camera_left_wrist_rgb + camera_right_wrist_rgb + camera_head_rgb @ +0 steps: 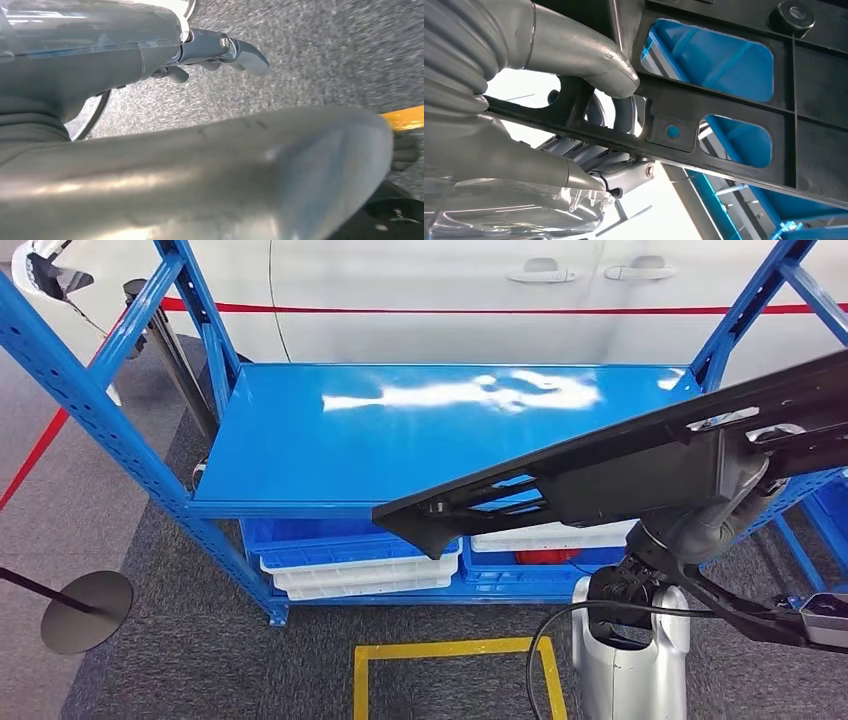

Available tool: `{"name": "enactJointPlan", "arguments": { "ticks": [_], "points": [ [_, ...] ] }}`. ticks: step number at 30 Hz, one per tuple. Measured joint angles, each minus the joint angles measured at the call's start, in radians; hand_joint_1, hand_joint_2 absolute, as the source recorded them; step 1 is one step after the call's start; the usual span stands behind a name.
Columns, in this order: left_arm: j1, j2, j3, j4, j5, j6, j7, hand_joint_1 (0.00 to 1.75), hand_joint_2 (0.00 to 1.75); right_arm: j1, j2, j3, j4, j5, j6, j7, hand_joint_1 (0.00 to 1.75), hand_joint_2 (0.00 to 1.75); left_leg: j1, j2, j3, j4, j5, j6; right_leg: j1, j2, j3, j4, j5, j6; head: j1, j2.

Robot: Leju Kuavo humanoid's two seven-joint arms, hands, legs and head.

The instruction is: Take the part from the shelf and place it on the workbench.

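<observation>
The part (560, 475) is a long black plastic panel with cut-out windows. My right hand (715, 505) grips it near its right end. It hangs tilted in the air in front of the blue shelf (400, 440), its left tip lowest, near the shelf's front edge. In the right wrist view the thumb and fingers of my right hand (524, 100) clamp a rib of the part (724, 125), with blue shelf parts showing through the windows. My left hand (220, 52) hangs over grey carpet and holds nothing, its fingers loose.
The shelf's glossy top board is bare. White and blue bins (360, 565) sit on the lower level, one with a red item (548, 556). A yellow tape square (450, 650) marks the carpet. A black stand base (85, 610) is at the left, a white car (450, 290) behind.
</observation>
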Motion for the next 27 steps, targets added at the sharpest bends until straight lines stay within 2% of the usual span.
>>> {"name": "enactJointPlan", "arguments": {
  "ticks": [1,2,3,5,6,7,9,10,11,12,13,14,15,16,17,18,19,21,22,23,25,26,27],
  "points": [
    [0.0,0.0,-0.001,0.0,0.0,-0.001,0.001,0.0,0.0,-0.001,0.0,0.0,0.0,0.0,0.001,0.0,1.75,1.75,-0.001,-0.001,-0.008,0.002,0.009,-0.005,0.002,0.0,0.05,-0.069,-0.015,-0.005,-0.001,0.0],
    [0.0,0.0,-0.003,0.0,0.0,-0.003,0.002,0.0,0.0,-0.003,0.0,0.001,0.0,0.001,0.001,0.0,1.75,1.75,-0.002,-0.001,-0.012,0.003,0.018,-0.011,0.005,0.0,0.083,-0.12,-0.032,-0.011,-0.001,0.0],
    [0.0,0.0,-0.004,0.0,-0.001,-0.004,0.004,0.0,0.0,-0.004,0.0,0.001,0.0,0.001,0.002,-0.001,1.75,1.75,-0.002,-0.001,-0.013,0.0,0.027,-0.018,0.009,0.001,0.095,-0.146,-0.042,-0.017,-0.001,0.0],
    [0.001,0.0,-0.007,0.0,-0.004,-0.005,0.006,0.0,0.0,-0.006,0.0,0.001,0.001,0.001,0.004,-0.001,1.75,1.75,0.0,-0.001,-0.018,-0.006,0.038,-0.031,0.008,-0.001,0.082,-0.152,-0.026,-0.033,-0.001,0.0],
    [0.001,0.0,-0.008,0.0,-0.007,-0.005,0.007,0.0,0.0,-0.005,0.0,0.001,0.002,0.001,0.006,-0.001,1.75,1.75,0.001,-0.002,-0.026,0.004,0.024,-0.036,0.007,-0.002,0.074,-0.155,-0.015,-0.042,-0.001,0.0],
    [0.003,0.0,-0.01,0.0,-0.009,-0.004,0.009,0.0,0.0,-0.004,0.0,0.001,0.002,0.001,0.009,-0.001,1.75,1.75,0.002,-0.003,-0.038,0.032,-0.01,-0.041,0.004,-0.002,0.064,-0.158,-0.002,-0.05,-0.001,0.0],
    [0.004,0.0,-0.012,0.0,-0.013,0.001,0.012,0.0,0.0,0.0,0.0,0.001,0.002,0.001,0.016,-0.001,1.75,1.75,0.005,-0.003,-0.073,0.145,-0.109,-0.047,0.005,0.001,0.039,-0.158,0.02,-0.058,-0.001,0.0],
    [0.004,0.0,-0.013,0.0,-0.015,0.004,0.014,0.0,0.0,0.003,0.0,0.001,0.002,0.001,0.02,-0.001,1.75,1.75,0.006,-0.003,-0.089,0.209,-0.147,-0.05,0.007,0.004,0.027,-0.157,0.03,-0.059,-0.001,0.0],
    [0.004,0.0,-0.013,0.0,-0.016,0.006,0.014,0.0,0.0,0.006,0.0,0.001,0.002,0.001,0.023,-0.002,1.75,1.75,0.006,-0.003,-0.099,0.258,-0.166,-0.051,0.008,0.007,0.017,-0.156,0.037,-0.058,-0.001,0.0],
    [0.004,0.0,-0.013,0.0,-0.017,0.007,0.015,0.0,0.0,0.01,-0.001,0.001,0.002,0.001,0.026,-0.002,1.75,1.75,0.006,-0.003,-0.099,0.288,-0.165,-0.052,0.009,0.011,0.007,-0.156,0.045,-0.058,-0.001,0.0],
    [0.004,0.0,-0.014,0.0,-0.018,0.008,0.015,0.0,0.0,0.013,-0.001,0.001,0.002,0.001,0.028,-0.003,1.75,1.75,0.006,-0.004,-0.085,0.289,-0.149,-0.05,0.011,0.017,-0.003,-0.154,0.052,-0.057,-0.001,0.0],
    [0.004,0.0,-0.014,0.0,-0.02,0.008,0.015,0.0,0.0,0.015,-0.002,0.0,0.001,0.0,0.03,-0.003,1.75,1.75,0.005,-0.007,-0.055,0.261,-0.127,-0.046,0.013,0.024,-0.013,-0.154,0.059,-0.056,-0.001,0.0],
    [0.004,0.0,-0.015,0.0,-0.023,0.009,0.016,0.0,0.0,0.017,-0.003,0.0,0.001,0.0,0.033,-0.003,1.75,1.75,0.004,-0.018,-0.007,0.204,-0.105,-0.039,0.015,0.033,-0.023,-0.153,0.068,-0.055,-0.001,0.0],
    [0.004,0.002,-0.017,0.0,-0.026,0.009,0.016,0.0,0.0,0.017,-0.004,-0.001,0.0,0.001,0.036,-0.003,1.75,1.75,0.003,-0.041,0.051,0.126,-0.097,-0.027,0.016,0.042,-0.031,-0.152,0.075,-0.052,-0.001,0.0],
    [0.003,0.002,-0.019,0.0,-0.028,0.011,0.016,0.0,0.0,0.017,-0.006,-0.002,-0.002,0.002,0.039,-0.002,1.75,1.75,0.003,-0.062,0.102,0.055,-0.096,-0.019,0.016,0.051,-0.036,-0.151,0.082,-0.049,-0.001,0.0],
    [0.002,0.003,-0.021,0.0,-0.03,0.013,0.017,0.0,0.0,0.017,-0.007,-0.002,-0.005,0.005,0.041,-0.001,1.75,1.75,0.0,-0.08,0.137,0.002,-0.102,-0.012,0.014,0.059,-0.039,-0.151,0.089,-0.044,-0.001,0.0],
    [0.001,0.004,-0.022,0.0,-0.03,0.015,0.017,0.0,0.0,0.017,-0.008,-0.003,-0.007,0.008,0.042,0.001,1.75,1.75,-0.002,-0.086,0.154,-0.025,-0.109,-0.009,0.012,0.067,-0.041,-0.151,0.095,-0.038,-0.001,0.0],
    [-0.002,0.004,-0.023,0.0,-0.03,0.018,0.018,0.0,0.0,0.02,-0.011,-0.003,-0.013,0.015,0.041,0.003,1.75,1.75,-0.004,-0.064,0.157,-0.039,-0.101,-0.006,0.009,0.082,-0.045,-0.151,0.104,-0.026,-0.001,0.0],
    [-0.004,0.004,-0.024,0.0,-0.03,0.019,0.019,0.0,0.0,0.022,-0.014,-0.003,-0.017,0.017,0.04,0.002,1.75,1.75,-0.001,-0.051,0.158,-0.045,-0.094,-0.001,0.01,0.075,-0.053,-0.141,0.096,-0.02,-0.001,0.0],
    [-0.006,0.004,-0.027,0.0,-0.032,0.019,0.022,0.0,0.0,0.023,-0.018,-0.004,-0.021,0.018,0.038,-0.001,1.75,1.75,0.002,-0.038,0.157,-0.052,-0.087,0.003,0.01,0.061,-0.067,-0.114,0.076,-0.015,-0.001,0.0],
    [-0.008,0.006,-0.032,0.0,-0.035,0.016,0.028,0.0,0.0,0.028,-0.026,-0.004,-0.025,0.018,0.034,-0.01,1.75,1.75,0.004,-0.011,0.15,-0.055,-0.078,0.008,0.007,0.023,-0.121,0.002,0.006,-0.004,0.0,0.0],
    [-0.008,0.007,-0.034,0.0,-0.037,0.013,0.03,0.0,0.0,0.032,-0.03,-0.004,-0.025,0.018,0.032,-0.016,1.75,1.75,0.005,0.003,0.145,-0.054,-0.076,0.007,0.003,0.015,-0.15,0.07,-0.026,0.003,0.0,0.0],
    [-0.009,0.009,-0.036,0.0,-0.038,0.009,0.032,0.0,0.0,0.038,-0.034,-0.004,-0.024,0.018,0.03,-0.023,1.75,1.75,0.005,0.018,0.14,-0.052,-0.075,0.006,-0.002,0.009,-0.169,0.118,-0.043,0.009,0.0,0.0]
  ]
}}
